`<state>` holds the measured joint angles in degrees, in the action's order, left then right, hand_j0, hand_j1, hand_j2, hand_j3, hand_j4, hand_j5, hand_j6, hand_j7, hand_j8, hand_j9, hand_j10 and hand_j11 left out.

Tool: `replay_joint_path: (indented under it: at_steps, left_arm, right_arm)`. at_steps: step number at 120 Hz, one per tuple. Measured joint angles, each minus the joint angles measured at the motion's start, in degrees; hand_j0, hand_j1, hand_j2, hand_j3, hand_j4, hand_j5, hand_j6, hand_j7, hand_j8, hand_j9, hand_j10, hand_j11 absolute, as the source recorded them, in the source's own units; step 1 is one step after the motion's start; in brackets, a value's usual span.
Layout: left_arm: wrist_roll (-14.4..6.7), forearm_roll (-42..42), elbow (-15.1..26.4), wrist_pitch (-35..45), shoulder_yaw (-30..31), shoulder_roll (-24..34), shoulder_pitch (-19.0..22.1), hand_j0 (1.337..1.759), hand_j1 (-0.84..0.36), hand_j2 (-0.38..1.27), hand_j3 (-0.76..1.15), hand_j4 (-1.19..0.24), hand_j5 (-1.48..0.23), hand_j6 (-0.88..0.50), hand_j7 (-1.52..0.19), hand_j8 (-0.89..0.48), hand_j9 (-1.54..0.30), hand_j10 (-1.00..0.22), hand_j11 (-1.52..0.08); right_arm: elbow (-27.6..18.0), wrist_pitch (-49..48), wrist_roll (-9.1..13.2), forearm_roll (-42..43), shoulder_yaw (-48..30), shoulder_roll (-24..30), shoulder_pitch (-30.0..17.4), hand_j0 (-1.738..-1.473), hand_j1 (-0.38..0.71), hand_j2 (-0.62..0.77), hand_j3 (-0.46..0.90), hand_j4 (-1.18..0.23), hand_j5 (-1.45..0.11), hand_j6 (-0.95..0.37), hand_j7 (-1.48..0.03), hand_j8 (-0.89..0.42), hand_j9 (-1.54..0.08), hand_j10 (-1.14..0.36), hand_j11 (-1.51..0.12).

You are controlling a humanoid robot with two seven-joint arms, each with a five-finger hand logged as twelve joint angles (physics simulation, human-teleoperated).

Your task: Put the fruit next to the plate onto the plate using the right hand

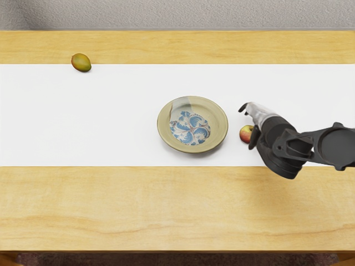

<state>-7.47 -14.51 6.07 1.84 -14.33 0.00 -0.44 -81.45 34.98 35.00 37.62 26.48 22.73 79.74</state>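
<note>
A small red-and-yellow apple [245, 133] lies on the white runner just right of the plate [216, 113], an olive-rimmed dish with a blue pattern in its middle. My right hand [252, 119] comes in from the right edge and sits right against the apple's right side, its dark fingers curving over and beside the fruit. I cannot tell from this view whether the fingers have closed on the apple. The apple rests on the cloth, apart from the plate's rim. My left arm does not show.
A green-and-orange mango [81, 62] lies far off at the runner's back left edge. The white runner [100, 116] crosses a wooden table [138, 205] from side to side.
</note>
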Motion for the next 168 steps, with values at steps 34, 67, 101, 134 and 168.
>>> replay_joint_path:
  at_steps: [34,67,101,134,168]
  left_arm:
    - [0.00,-0.01,0.00,0.00,0.00,0.00,0.00,1.658,0.35,0.00,0.00,0.00,0.00,0.00,0.00,0.00,0.00,0.00,0.00]
    - [0.00,0.00,0.00,0.00,0.00,0.00,0.00,1.658,0.35,0.00,0.00,0.00,0.00,0.00,0.00,0.00,0.00,0.00,0.00]
    - [0.00,-0.01,0.01,0.00,0.00,0.00,0.00,1.658,0.35,0.00,0.00,0.00,0.00,0.00,0.00,0.00,0.00,0.00,0.00]
    - [0.00,-0.02,0.01,0.00,0.00,0.00,0.00,1.658,0.35,0.00,0.00,0.00,0.00,0.00,0.00,0.00,0.00,0.00,0.00]
    - [0.00,0.00,0.01,0.00,0.00,0.00,0.00,1.658,0.35,0.00,0.00,0.00,0.00,0.00,0.00,0.00,0.00,0.00,0.00]
  right_arm:
    - [-0.29,0.03,-0.03,1.57,0.33,1.55,-1.85,-1.643,0.01,-0.14,0.12,-0.31,-0.40,-0.31,-0.40,-0.31,-0.40,-0.31,-0.40]
    - [-1.58,0.03,-0.01,2.07,0.17,2.05,-1.20,-1.650,0.03,-0.10,0.00,-0.33,-0.43,-0.33,-0.43,-0.33,-0.43,-0.33,-0.43]
    - [-2.30,0.03,0.00,2.81,0.24,2.29,-1.23,-1.656,0.13,-0.09,0.00,-0.40,-0.52,-0.40,-0.52,-0.40,-0.52,-0.40,-0.52]
    - [-2.33,0.02,0.02,4.03,0.24,2.10,-1.85,-1.656,0.23,-0.09,0.00,-0.49,-0.64,-0.48,-0.64,-0.49,-0.64,-0.49,-0.64]
    - [-2.37,0.01,0.05,4.37,0.15,1.89,-1.77,-1.653,0.29,0.16,0.00,-0.65,-0.83,-0.47,-0.84,-0.53,-0.84,-0.65,-0.84]
